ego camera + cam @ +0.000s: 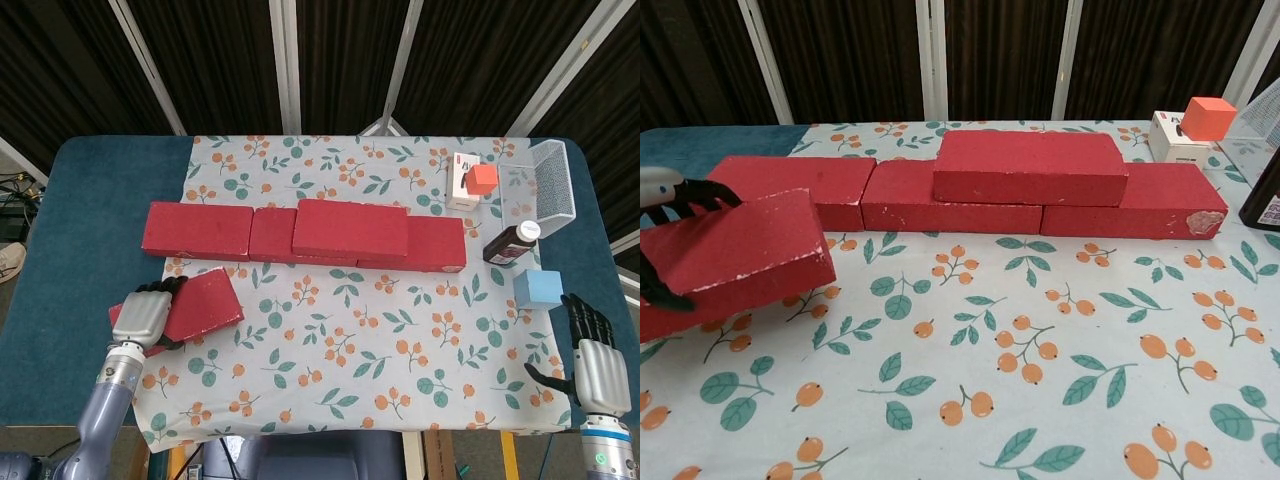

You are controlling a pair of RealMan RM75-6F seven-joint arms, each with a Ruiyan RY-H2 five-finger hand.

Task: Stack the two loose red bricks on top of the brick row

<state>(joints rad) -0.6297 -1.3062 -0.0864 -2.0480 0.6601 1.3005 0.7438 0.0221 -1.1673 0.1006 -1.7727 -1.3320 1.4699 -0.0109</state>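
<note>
My left hand (142,315) grips a loose red brick (195,305) at its left end and holds it off the cloth, tilted, in front of the row's left end. In the chest view the same brick (735,260) hangs at the left edge with dark fingers (700,193) over its top. The brick row (300,236) lies across the middle of the table, and a second red brick (350,229) sits on top of it near the centre. My right hand (592,352) hovers at the near right corner with its fingers apart, holding nothing.
At the right stand a white box (461,181) with an orange cube (483,178) on it, a wire basket (554,186), a dark bottle (512,243) and a blue cube (540,289). A floral cloth (380,350) covers the table.
</note>
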